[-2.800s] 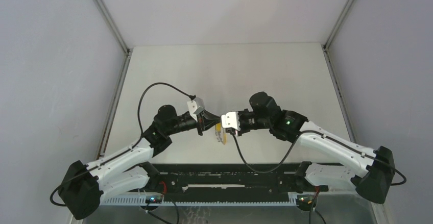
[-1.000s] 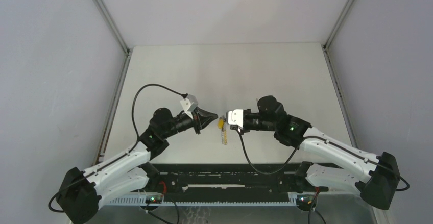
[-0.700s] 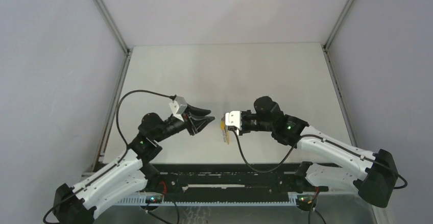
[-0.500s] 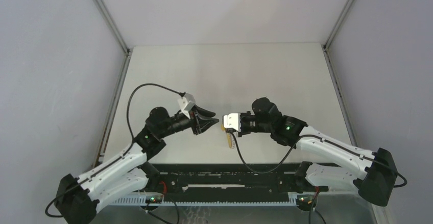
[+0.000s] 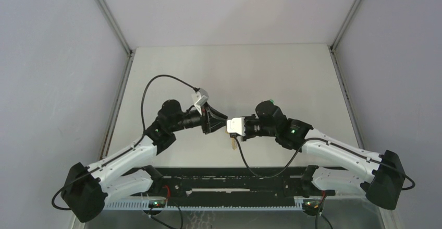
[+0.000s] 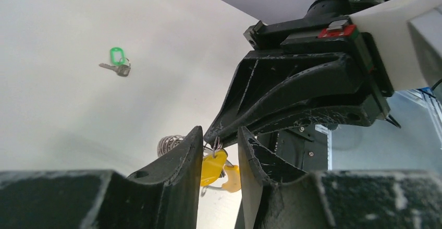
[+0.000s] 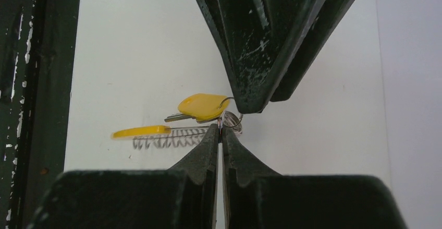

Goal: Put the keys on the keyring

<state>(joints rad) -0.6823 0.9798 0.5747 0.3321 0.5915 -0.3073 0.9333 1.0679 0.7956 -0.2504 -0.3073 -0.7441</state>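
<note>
Top external view: shows the left gripper (image 5: 221, 122) and the right gripper (image 5: 228, 128) meeting tip to tip above the table (image 5: 234, 67), toward its near edge, with a scrap of yellow dangling just under the meeting point. From the right wrist: finds the right gripper's fingers (image 7: 206, 151) pressed together with no gap, nipping the thin wire of the keyring (image 7: 232, 120) at their very tips. Puts the orange-headed key (image 7: 203, 106) just beside that wire, its head close under the left gripper's tip; cannot tell whether threaded on the keyring. Shows lower in that view a grey wire coil (image 7: 167, 140) with a blurred yellow strip along its top; cannot tell how joined to the keyring. From the left wrist: catches the left gripper's fingers (image 6: 187, 151) standing partly apart, a clear gap between them, clamped on nothing that shows. Places the right gripper's tips and the keyring's wire in line with that gap, the orange-headed key behind and below it. Leaves the green-headed key (image 6: 117, 66) lying flat on the table, well apart from both grippers, touched by neither.
</note>
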